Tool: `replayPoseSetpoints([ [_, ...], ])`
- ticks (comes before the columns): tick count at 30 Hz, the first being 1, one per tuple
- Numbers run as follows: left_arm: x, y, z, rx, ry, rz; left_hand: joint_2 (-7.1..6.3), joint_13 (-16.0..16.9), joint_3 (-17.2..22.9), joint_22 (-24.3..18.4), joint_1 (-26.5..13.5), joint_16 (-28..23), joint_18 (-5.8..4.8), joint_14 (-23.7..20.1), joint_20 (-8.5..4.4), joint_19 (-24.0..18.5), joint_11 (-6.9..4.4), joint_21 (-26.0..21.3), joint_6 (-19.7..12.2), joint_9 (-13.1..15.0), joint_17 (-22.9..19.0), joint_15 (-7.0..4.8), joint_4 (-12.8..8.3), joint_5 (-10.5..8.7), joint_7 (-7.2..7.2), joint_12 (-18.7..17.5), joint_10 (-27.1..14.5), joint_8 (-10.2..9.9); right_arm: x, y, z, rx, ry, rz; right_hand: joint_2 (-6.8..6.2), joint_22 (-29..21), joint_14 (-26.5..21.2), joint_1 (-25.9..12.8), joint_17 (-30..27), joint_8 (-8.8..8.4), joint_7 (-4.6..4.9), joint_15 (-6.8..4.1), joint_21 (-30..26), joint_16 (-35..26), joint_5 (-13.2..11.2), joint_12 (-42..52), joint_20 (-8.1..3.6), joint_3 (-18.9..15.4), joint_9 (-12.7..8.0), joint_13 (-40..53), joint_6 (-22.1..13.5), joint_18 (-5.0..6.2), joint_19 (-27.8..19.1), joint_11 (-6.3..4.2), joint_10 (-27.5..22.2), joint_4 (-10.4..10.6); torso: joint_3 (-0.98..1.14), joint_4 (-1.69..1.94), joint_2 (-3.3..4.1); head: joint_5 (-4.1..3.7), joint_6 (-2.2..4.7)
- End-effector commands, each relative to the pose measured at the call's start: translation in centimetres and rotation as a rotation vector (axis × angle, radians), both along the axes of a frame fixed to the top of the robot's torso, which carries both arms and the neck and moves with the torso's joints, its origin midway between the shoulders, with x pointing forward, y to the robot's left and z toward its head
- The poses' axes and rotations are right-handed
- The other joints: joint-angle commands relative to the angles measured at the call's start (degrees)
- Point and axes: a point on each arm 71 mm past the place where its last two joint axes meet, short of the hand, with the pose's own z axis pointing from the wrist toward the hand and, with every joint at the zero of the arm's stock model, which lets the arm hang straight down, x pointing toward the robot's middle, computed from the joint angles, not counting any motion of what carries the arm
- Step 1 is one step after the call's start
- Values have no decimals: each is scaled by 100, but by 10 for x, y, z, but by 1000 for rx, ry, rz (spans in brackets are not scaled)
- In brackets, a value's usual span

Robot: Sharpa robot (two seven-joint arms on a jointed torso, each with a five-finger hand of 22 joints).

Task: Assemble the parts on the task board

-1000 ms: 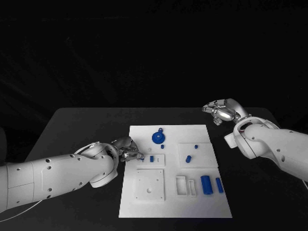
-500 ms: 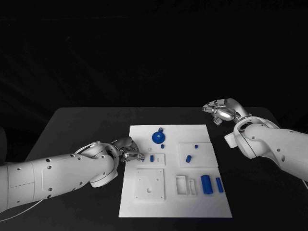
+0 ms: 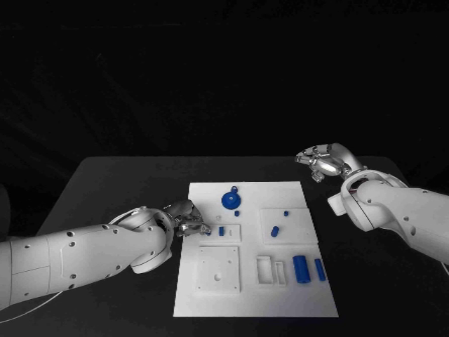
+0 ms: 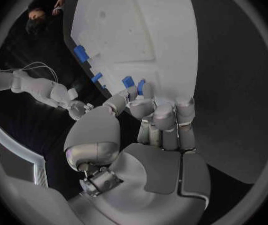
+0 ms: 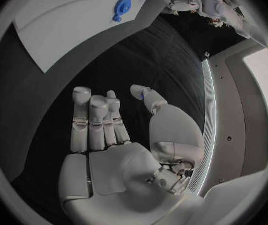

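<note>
At the left of the head view, the left silver many-fingered hand (image 3: pixel 187 218) rests at the left edge of the flat white rectangular task board (image 3: pixel 210 298), its fingers curled together beside a small blue peg (image 3: pixel 222 230) just to its right; whether it pinches the peg, the fingers hide. That peg stands at mid-frame, far nearer the left hand. At upper right, off the board, the right hand (image 3: pixel 324 161) hangs with fingers apart, holding nothing.
</note>
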Motion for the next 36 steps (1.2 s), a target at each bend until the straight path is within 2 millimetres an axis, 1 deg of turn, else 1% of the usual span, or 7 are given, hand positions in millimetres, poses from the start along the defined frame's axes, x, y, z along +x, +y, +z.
replayPoseSetpoints([
  [1,-3,-3,-3,3,19,-22,209,-7,105,-4,150,35,53,112,-786,46,-171,25,915,1,-7,-167,-79,19,-480,39,-142,20,0,1,0,-3,-4,12,7,92,27,-38,-8,24,42,-13,-30,19,25,15,-23,5,-9,-5,13,332,2,-45,-10,-22,0,1,1,8,11],
  [13,-3,-1,-3,7,23,-19,209,-9,106,-4,152,36,54,111,-786,47,-172,24,914,0,-8,-168,-86,23,-481,40,-142,23,0,1,0,-3,-4,12,7,92,28,-38,-9,23,42,-13,-30,19,26,17,-23,5,-9,-8,13,332,3,-45,-10,-22,-1,3,3,6,2],
  [17,-2,0,-3,8,25,-18,209,-10,107,-4,152,36,54,111,-786,47,-172,24,914,-1,-8,-169,-89,24,-481,41,-142,24,0,1,0,-3,-4,12,8,92,28,-39,-9,23,42,-13,-30,19,26,17,-23,5,-10,-9,13,332,3,-45,-10,-22,-2,5,2,6,10],
  [31,-2,1,-5,14,39,-15,208,-12,107,-4,154,37,54,111,-786,47,-173,24,913,-2,-9,-170,-95,26,-482,42,-143,27,0,1,0,-3,-3,12,8,92,29,-40,-9,23,42,-13,-30,19,26,18,-23,5,-10,-11,12,332,4,-45,-10,-22,-1,3,3,38,-8],
  [36,-2,3,-5,19,41,-8,207,-12,108,-4,155,37,54,111,-786,47,-173,24,913,-2,-9,-170,-98,27,-482,43,-143,28,0,1,0,-3,-3,12,8,92,29,-40,-10,23,42,-13,-30,19,26,19,-23,5,-10,-11,12,332,4,-45,-10,-22,0,3,1,35,-9],
])
